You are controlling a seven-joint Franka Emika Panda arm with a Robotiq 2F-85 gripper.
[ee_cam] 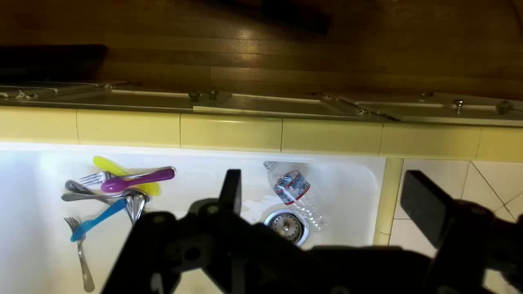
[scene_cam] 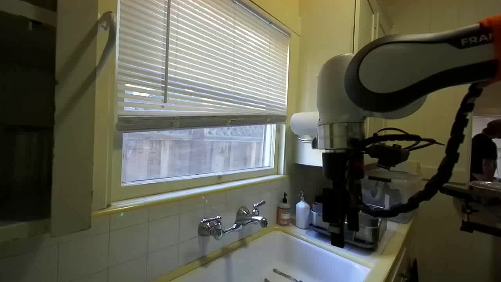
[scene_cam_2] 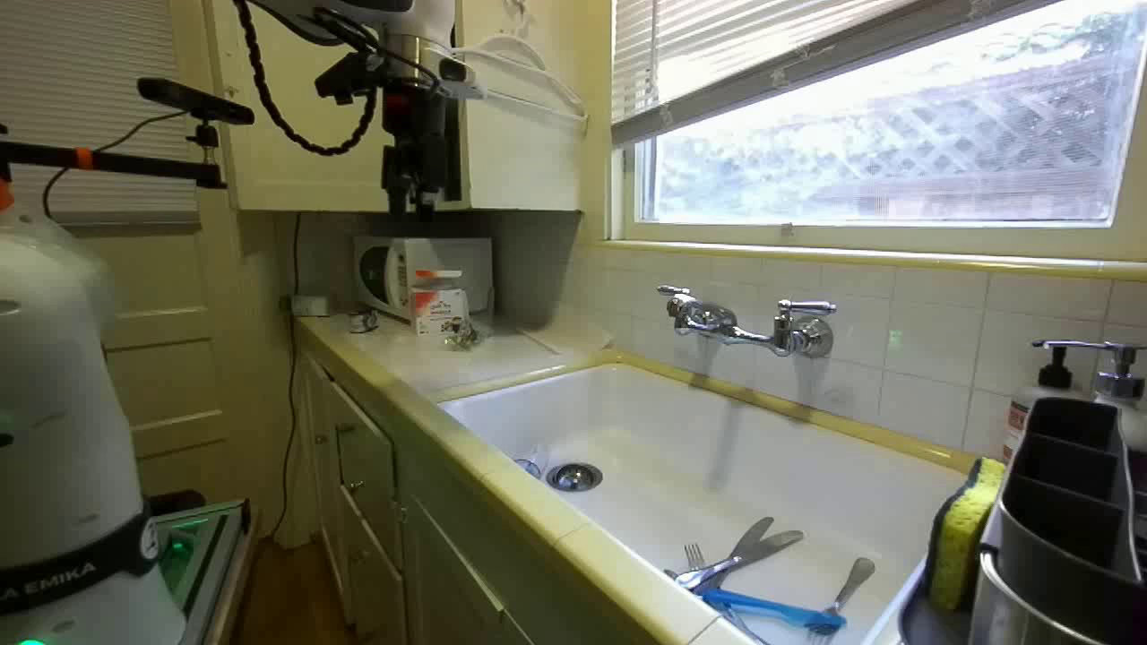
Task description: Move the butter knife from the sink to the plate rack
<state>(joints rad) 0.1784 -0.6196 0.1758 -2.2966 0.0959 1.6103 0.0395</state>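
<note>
Presumably prepared for grasping, the gripper (ee_cam: 327, 194) has jaws wide apart, with nothing held. The butter knife should lie in the cutlery heap (ee_cam: 115, 184) near the front edge of the sink (scene_cam_2: 663, 430); which piece, I cannot tell, but two flat metal pieces (scene_cam_2: 778, 543) have long axes crosswise, pointing toward the back edge.

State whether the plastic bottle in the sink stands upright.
No, the wrist view shows the bottle lying on its side in the sink, next to the drain.

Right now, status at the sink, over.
Tool open, empty. Butter knife not identifiable among cutlery in sink. Possibly in the way: overlapping purple spoon, blue utensil.
</note>
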